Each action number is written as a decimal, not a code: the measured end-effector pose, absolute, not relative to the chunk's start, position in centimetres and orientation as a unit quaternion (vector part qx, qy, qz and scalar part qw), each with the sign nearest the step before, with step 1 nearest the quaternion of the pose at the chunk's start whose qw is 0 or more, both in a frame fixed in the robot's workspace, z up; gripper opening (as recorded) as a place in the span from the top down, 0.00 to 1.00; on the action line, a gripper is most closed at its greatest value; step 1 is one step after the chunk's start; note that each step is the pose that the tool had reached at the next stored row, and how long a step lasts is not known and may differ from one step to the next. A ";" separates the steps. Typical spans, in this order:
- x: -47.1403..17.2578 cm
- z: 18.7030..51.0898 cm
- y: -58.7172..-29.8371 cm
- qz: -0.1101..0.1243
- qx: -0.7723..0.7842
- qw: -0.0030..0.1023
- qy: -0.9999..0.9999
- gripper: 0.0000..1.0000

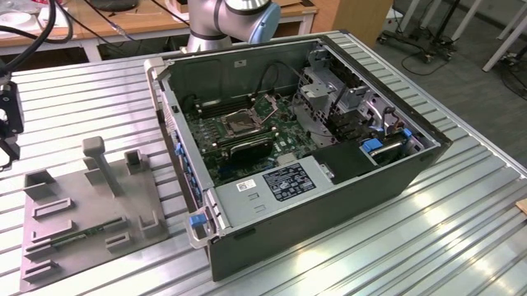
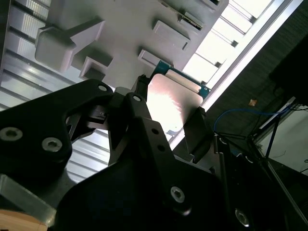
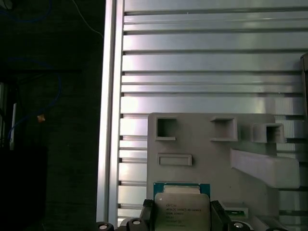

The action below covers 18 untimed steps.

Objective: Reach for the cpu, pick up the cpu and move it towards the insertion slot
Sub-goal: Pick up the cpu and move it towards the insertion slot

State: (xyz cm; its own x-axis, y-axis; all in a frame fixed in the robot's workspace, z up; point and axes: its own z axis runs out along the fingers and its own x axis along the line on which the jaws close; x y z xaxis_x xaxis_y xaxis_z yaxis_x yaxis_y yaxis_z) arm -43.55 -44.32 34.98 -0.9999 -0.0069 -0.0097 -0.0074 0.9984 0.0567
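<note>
The pincer (image 3: 182, 211) is clamped on the cpu (image 3: 182, 203) by its thin edges, so any jolt could drop it onto the fixture plate (image 3: 211, 159).

The first wrist view's edge cuts off the cpu (image 3: 181, 202), its flanks apparently behind the end effector (image 3: 181, 214).

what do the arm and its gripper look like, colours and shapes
In the exterior view the arm is a silver-grey tube with a light blue joint cap. In the second wrist view the gripper is matt black, built of flat angular links fixed with silver hex-socket screws, and it ends in two narrow dark fingers.
</note>
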 end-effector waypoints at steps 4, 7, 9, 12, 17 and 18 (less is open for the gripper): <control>-43.6 35.6 -44.3 0.028 -0.004 0.005 1.000 0.46; -43.6 35.7 -44.3 0.029 -0.004 0.005 1.000 0.46; -43.6 35.7 -44.3 0.029 -0.004 0.005 1.000 0.46; -43.5 35.7 -44.3 0.028 -0.004 0.005 1.000 0.46; -43.1 35.7 -44.3 0.028 -0.004 0.005 1.000 0.46; -43.1 35.7 -44.3 0.028 -0.004 0.005 1.000 0.46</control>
